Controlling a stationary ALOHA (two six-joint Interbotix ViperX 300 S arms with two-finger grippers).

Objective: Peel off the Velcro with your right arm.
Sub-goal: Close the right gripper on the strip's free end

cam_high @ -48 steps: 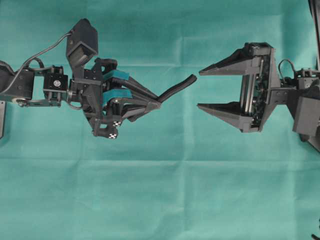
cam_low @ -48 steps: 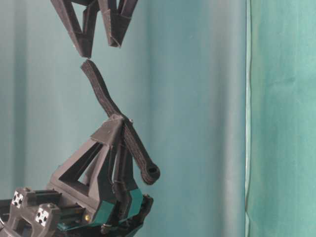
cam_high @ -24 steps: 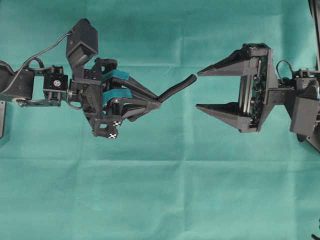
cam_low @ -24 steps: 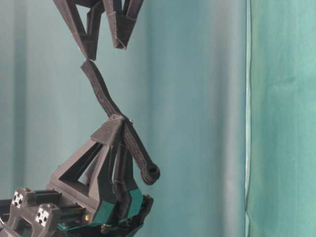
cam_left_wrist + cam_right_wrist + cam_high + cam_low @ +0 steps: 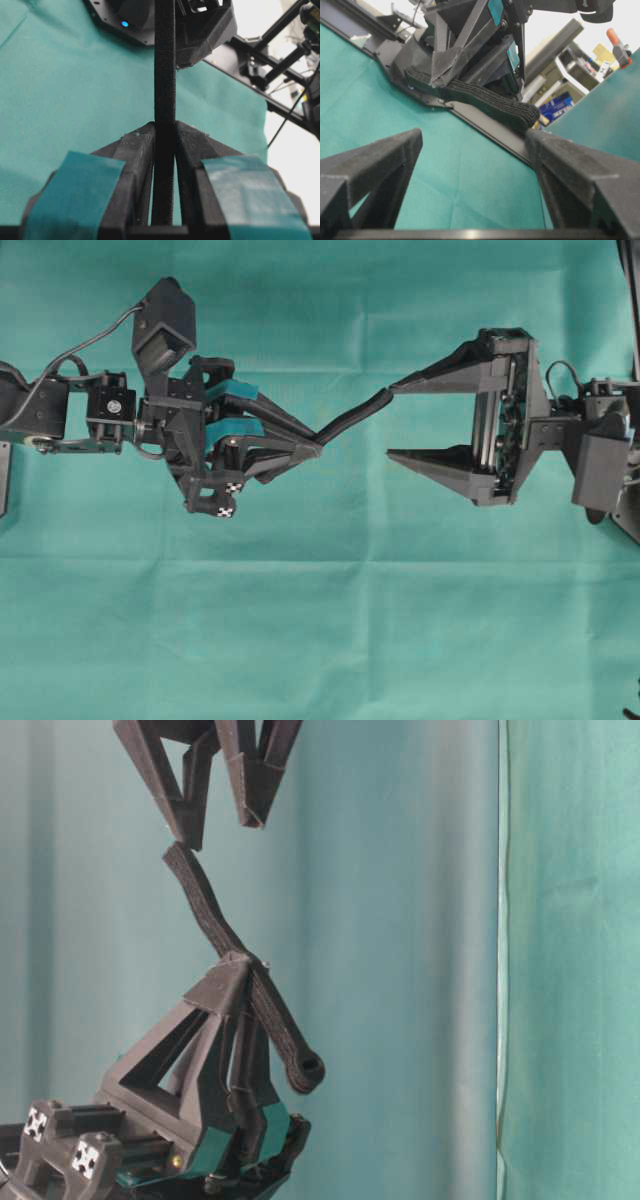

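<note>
Two arms face each other over the teal-covered worktop (image 5: 320,640), and the Velcro (image 5: 352,417) hangs between them, off the cloth. On the left, the left gripper (image 5: 312,448) is clenched on the strip: from the left wrist view its fingers (image 5: 137,150) pinch the black band from both sides, teal tape (image 5: 75,190) showing on their backs, and the strip runs straight up and away from the pinch. From table level the Velcro (image 5: 215,935) passes through that grip at a slant, its rounded end with a small hole dropping down on the near side, its other end rising toward the far arm. Over on the right, the right gripper (image 5: 392,421) stands spread wide, gripping nothing. Its far finger (image 5: 440,375) has its tip right at the free end of the strip, touching it or just beside it; I cannot tell which from overhead. Its near finger (image 5: 435,462) sits well apart from the strip. The right wrist view shows the Velcro's blunt, fuzzy end (image 5: 520,112) close against the inner edge of the right-hand finger (image 5: 580,170), the left-hand finger (image 5: 375,160) off to the other side with bare cloth between. A small checkered tag (image 5: 229,502) marks the left arm's wrist.
</note>
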